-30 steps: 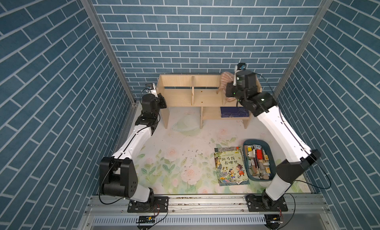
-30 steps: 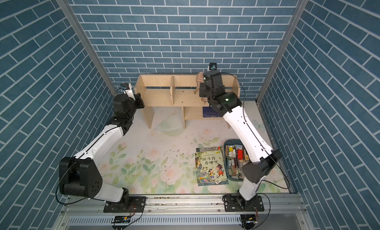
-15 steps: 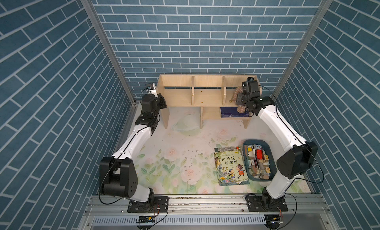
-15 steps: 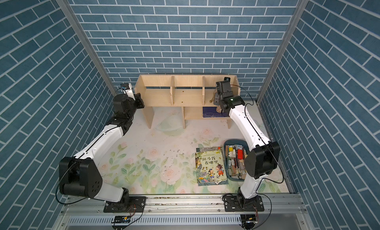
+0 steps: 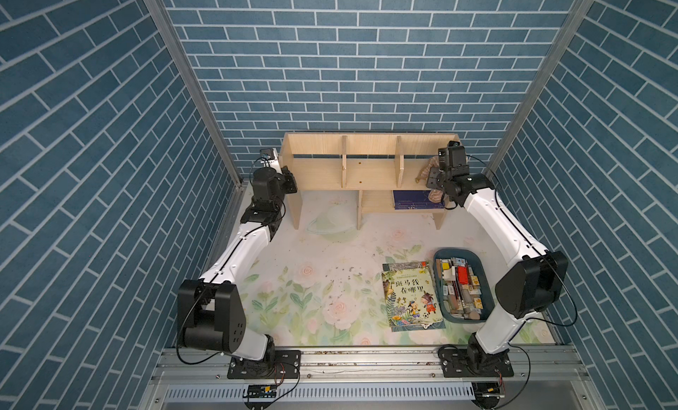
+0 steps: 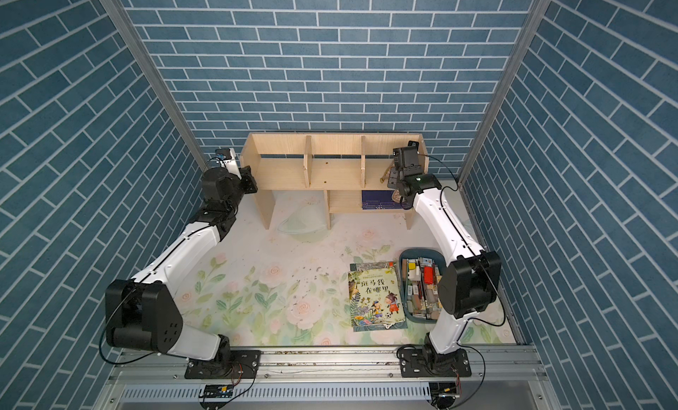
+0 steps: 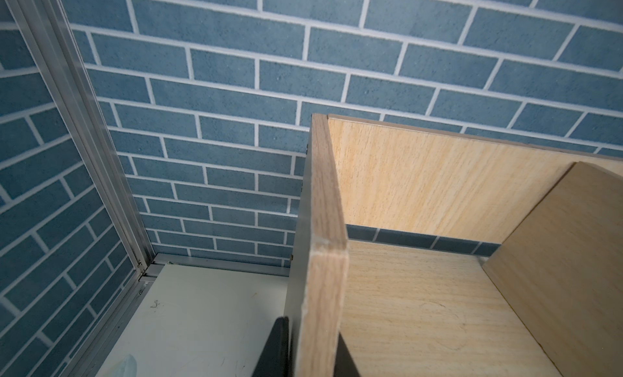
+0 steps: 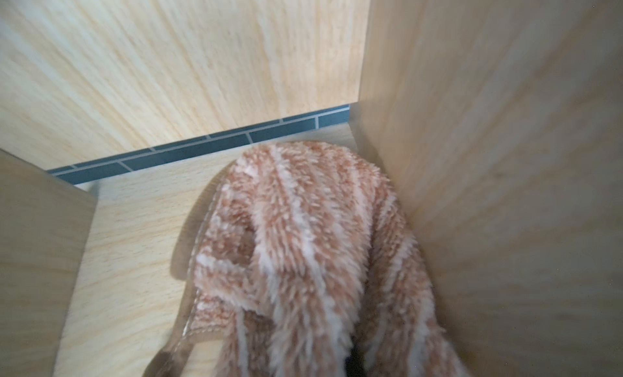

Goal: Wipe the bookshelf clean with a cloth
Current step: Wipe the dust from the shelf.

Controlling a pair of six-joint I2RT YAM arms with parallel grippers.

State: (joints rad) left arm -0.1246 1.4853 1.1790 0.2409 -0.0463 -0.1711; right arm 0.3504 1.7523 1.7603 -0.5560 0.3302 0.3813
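Two arms, two jobs. The left gripper sits at one end of the bookshelf, with its fingers clamped on either side of the outer end panel. My guess is it's bracing the unit so it doesn't skate around while the other arm scrubs.

The right gripper is at the opposite end compartment, pinched shut on the cloth. The fingers themselves are buried in the fluff. The cloth is bunched up, lying on that compartment's board and pressed into the corner against the outer side panel. A bit of it seems to droop over the front edge. Held in a wad like that, I reckon the pile gets into the corner better than a flat sheet would.

Surface-wise, it's smooth pale wood and the board near the cloth looks pretty clean. A dark blue book lies on the bookshelf's lower shelf.

The table has a floral cover with dark crumbs scattered out in front of the bookshelf. Further out front are a picture book and a bin of small stuff, well apart from it.

The blue brick walls sit close behind the bookshelf and show through a slot at its back, so elbow room looks tight.
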